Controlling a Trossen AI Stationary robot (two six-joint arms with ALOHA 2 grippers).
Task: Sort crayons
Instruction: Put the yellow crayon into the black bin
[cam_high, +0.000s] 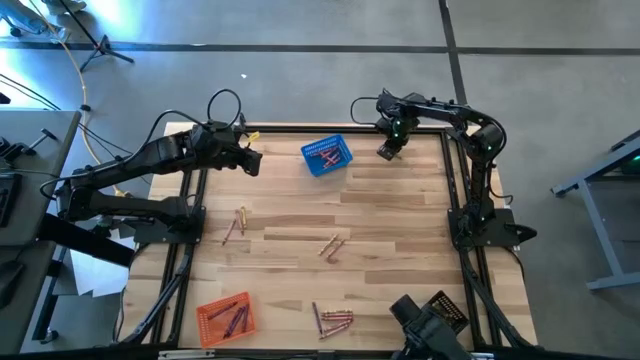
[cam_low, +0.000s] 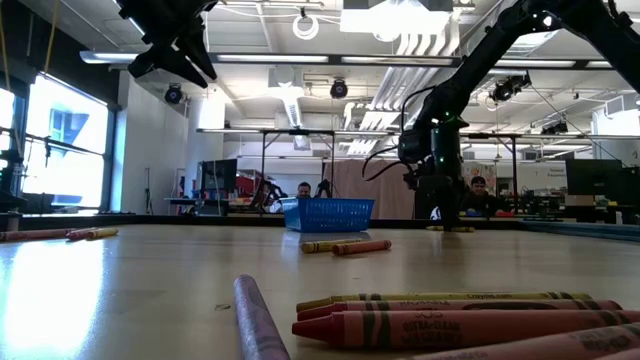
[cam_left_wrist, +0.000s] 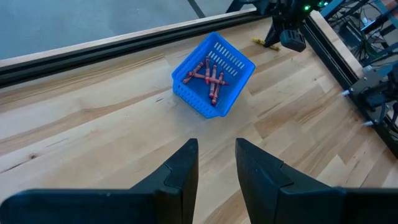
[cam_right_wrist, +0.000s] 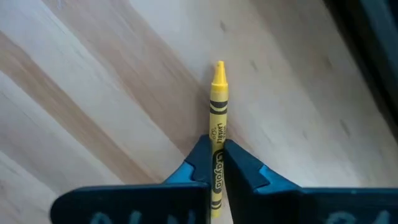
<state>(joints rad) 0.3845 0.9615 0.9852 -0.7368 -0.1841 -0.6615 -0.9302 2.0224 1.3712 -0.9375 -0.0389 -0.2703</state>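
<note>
Pickup is the step in hand: the right gripper (cam_right_wrist: 216, 163) sits low at the far right corner of the desk (cam_high: 400, 215), its two fingers pressed onto a yellow crayon (cam_right_wrist: 217, 99) that lies flat on the wood, its tip pointing away from the wrist. The left gripper (cam_left_wrist: 216, 165) hangs above the far left part of the desk with its fingers spread a little and nothing between them, waiting. A blue basket (cam_high: 327, 157) stands near the far edge between the two arms and holds several reddish crayons; an orange basket (cam_high: 226, 317) near the near left corner holds darker ones. More crayons are loose: three toward the left edge (cam_high: 234, 226), a pair in the middle (cam_high: 331, 247) and a cluster at the near edge (cam_high: 333, 320), so most of the sorting seems yet to be done. The next move probably calls for a straight lift without letting the thin stick twist in the pinch, then a carry to a basket; which basket takes yellow cannot be told from here.
</note>
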